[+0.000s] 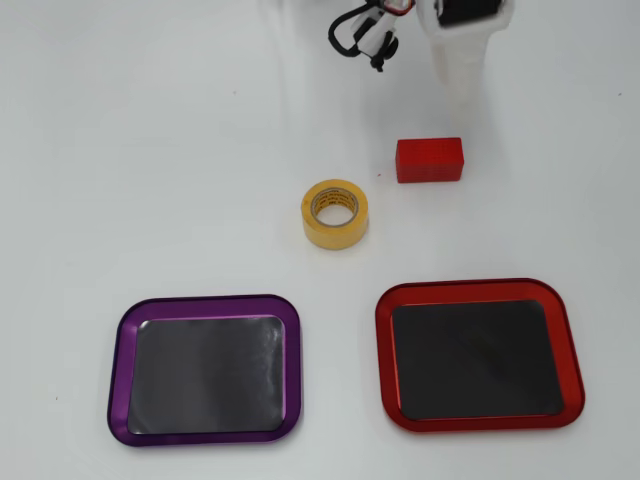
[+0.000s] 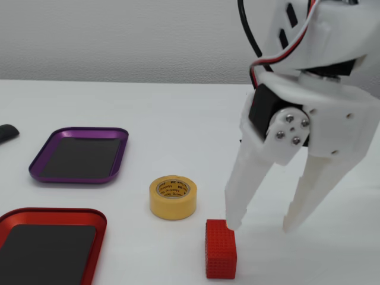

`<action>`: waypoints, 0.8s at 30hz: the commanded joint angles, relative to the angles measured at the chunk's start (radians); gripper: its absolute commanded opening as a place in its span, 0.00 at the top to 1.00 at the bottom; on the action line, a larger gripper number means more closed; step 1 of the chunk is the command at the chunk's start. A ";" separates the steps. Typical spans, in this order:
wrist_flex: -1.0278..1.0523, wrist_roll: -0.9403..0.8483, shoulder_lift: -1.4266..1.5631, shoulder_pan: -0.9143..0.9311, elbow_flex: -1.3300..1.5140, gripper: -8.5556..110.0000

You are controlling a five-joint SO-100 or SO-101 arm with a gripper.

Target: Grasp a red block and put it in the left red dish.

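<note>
The red block (image 1: pixel 429 160) lies on the white table, right of the tape roll; in the fixed view it (image 2: pixel 221 257) sits at the bottom centre. My gripper (image 2: pixel 261 227) is open and empty, fingers pointing down, with the left fingertip (image 2: pixel 232 222) raised off the table, to the right of the block in the fixed view. In the overhead view the gripper (image 1: pixel 458 95) comes in from the top edge, just above the block. The red dish (image 1: pixel 478 288) is empty at the bottom right of the overhead view and at the bottom left of the fixed view (image 2: pixel 53 212).
A yellow tape roll (image 1: pixel 335 236) stands between the block and the trays; it also shows in the fixed view (image 2: pixel 173 205). An empty purple-rimmed tray (image 1: pixel 205 301) lies beside the red dish. A dark object (image 2: pixel 7 132) sits at the fixed view's left edge.
</note>
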 commanded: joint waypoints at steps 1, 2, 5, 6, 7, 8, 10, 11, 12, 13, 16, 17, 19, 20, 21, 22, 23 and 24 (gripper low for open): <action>-0.066 0.002 0.006 0.002 0.018 0.77; -0.084 -0.003 0.005 0.005 0.020 0.76; -0.130 -0.006 0.003 0.006 0.020 0.76; -0.144 -0.008 -0.003 0.006 0.020 0.75; -0.156 -0.008 -0.014 0.006 0.020 0.75; -0.167 -0.008 -0.031 0.006 0.020 0.74; -0.184 -0.008 -0.078 0.006 0.014 0.74; -0.189 -0.008 -0.106 0.008 0.014 0.74; -0.196 -0.008 -0.135 0.009 0.012 0.74; -0.207 -0.008 -0.161 0.021 0.014 0.74; -0.252 -0.008 -0.218 0.060 0.017 0.74; -0.261 -0.009 -0.233 0.072 0.015 0.75; -0.264 -0.026 -0.258 0.098 0.008 0.75; -0.264 -0.048 -0.265 0.106 0.008 0.75; -0.264 -0.064 -0.270 0.112 0.008 0.75; -0.264 -0.074 -0.270 0.114 0.008 0.75; -0.264 -0.080 -0.267 0.114 0.008 0.75; -0.264 -0.080 -0.267 0.114 0.008 0.75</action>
